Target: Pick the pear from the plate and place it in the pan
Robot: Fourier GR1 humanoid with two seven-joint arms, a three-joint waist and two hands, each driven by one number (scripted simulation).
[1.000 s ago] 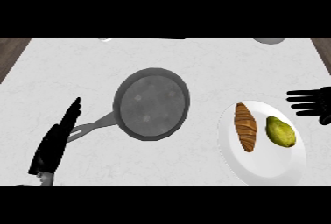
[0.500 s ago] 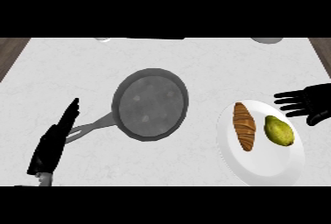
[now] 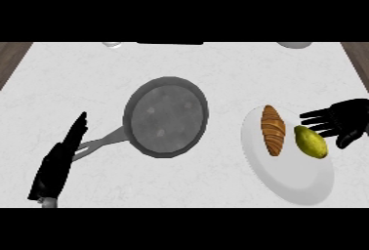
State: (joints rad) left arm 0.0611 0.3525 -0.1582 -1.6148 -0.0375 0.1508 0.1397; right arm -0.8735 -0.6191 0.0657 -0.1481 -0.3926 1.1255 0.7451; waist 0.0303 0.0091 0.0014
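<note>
A yellow-green pear (image 3: 311, 142) lies on the right half of a white plate (image 3: 288, 173), beside a brown croissant (image 3: 272, 130). My right hand (image 3: 344, 121) hovers at the plate's upper right edge, just above and right of the pear, fingers spread and pointing left, holding nothing. A grey pan (image 3: 166, 117) sits in the middle of the counter, its handle (image 3: 101, 143) running down-left. My left hand (image 3: 59, 163) rests open at the lower left, fingers straight, next to the handle's end.
The white counter's left corner shows brown wood beyond it. At the far edge stand a dark flat object (image 3: 170, 43), a small white item (image 3: 111, 44) and a pale round thing (image 3: 294, 44).
My right hand has come down and leftward from the plate's far right edge, with its fingers now closer to the pear. The plate tipped, shifting pear and croissant; pan and left hand stayed put.
</note>
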